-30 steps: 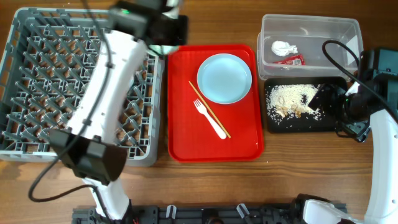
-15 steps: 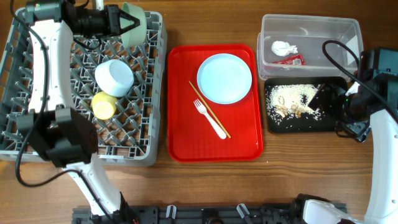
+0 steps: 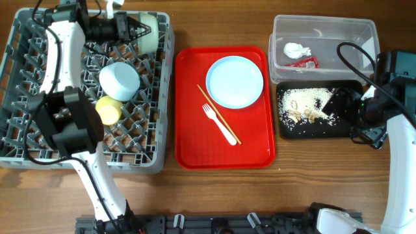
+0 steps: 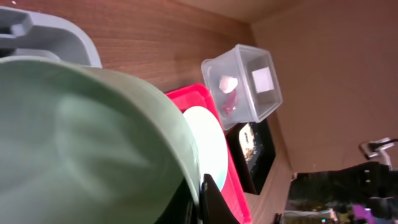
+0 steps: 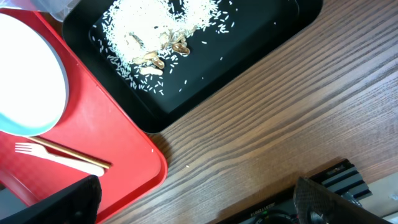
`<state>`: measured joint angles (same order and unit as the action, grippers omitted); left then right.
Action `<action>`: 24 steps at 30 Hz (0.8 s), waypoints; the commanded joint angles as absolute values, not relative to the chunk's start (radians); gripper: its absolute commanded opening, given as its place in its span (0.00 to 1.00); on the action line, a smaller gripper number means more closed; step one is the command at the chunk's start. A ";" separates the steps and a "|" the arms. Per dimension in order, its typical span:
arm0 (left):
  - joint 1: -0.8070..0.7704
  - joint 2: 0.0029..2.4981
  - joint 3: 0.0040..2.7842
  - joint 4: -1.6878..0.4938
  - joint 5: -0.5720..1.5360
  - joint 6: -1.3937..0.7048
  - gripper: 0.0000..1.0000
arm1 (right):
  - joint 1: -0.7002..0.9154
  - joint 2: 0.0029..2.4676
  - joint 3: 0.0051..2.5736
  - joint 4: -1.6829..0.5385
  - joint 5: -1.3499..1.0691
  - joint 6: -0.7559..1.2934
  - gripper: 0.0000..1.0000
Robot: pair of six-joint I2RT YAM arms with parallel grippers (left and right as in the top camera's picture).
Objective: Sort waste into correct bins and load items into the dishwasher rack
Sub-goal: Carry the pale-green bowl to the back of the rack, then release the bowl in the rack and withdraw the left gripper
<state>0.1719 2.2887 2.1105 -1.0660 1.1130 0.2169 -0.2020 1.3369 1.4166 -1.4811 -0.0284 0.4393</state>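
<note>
Gripping the pale green bowl (image 3: 149, 31) by its rim, the left claw (image 3: 133, 27) holds it tilted over the rack's (image 3: 164, 130) far right corner. In the left wrist view both fingers show, on either side of the bowl's rim. The right claw (image 3: 342, 103), well right of the rack over the black tray (image 3: 312, 130), is spread wide, fingertips in view near the frame's bottom edge.
</note>
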 commanded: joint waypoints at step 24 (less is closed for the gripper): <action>0.301 2.361 2.107 -1.134 1.419 0.258 0.04 | -0.205 1.322 1.440 -1.483 -0.023 0.447 1.00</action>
